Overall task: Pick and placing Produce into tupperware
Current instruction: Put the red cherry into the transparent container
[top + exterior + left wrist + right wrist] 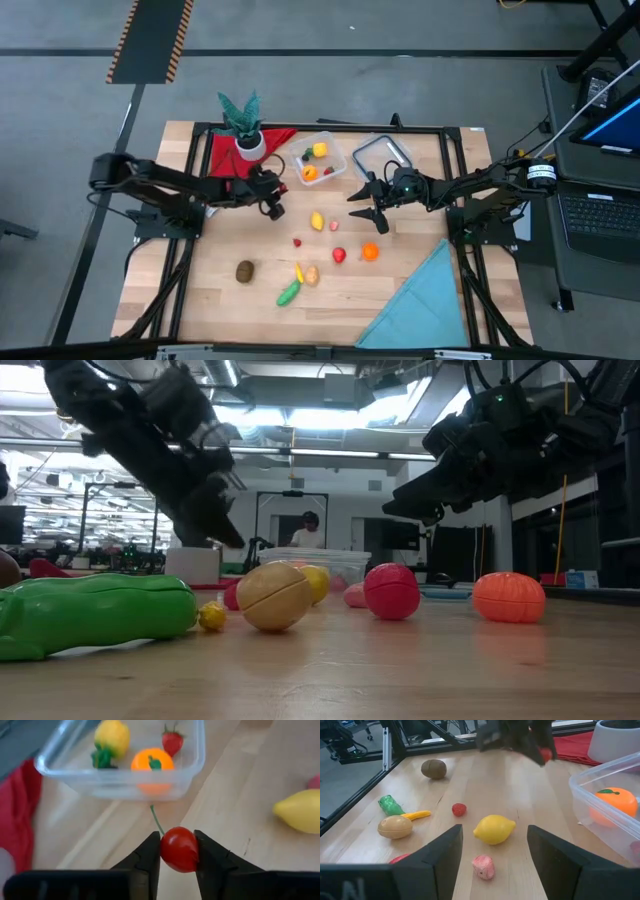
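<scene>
The left claw [178, 851] is pinching a small red cherry between its fingers, hanging just above the worktop [240, 780] right beside the tupperware [120, 782], which is holding a yellow fruit [113, 735], an orange [152, 761] and a strawberry [172, 742]. The right claw [494, 852] is hovering with fingers spread wide, empty, over a lemon [494, 829] and a pink piece [483, 866]; farther out are lying a kiwi [434, 768] and a green vegetable [391, 805].

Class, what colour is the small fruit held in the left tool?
Red, with a thin green stem: a cherry in the left tool. The left wrist view shows it best.
</scene>
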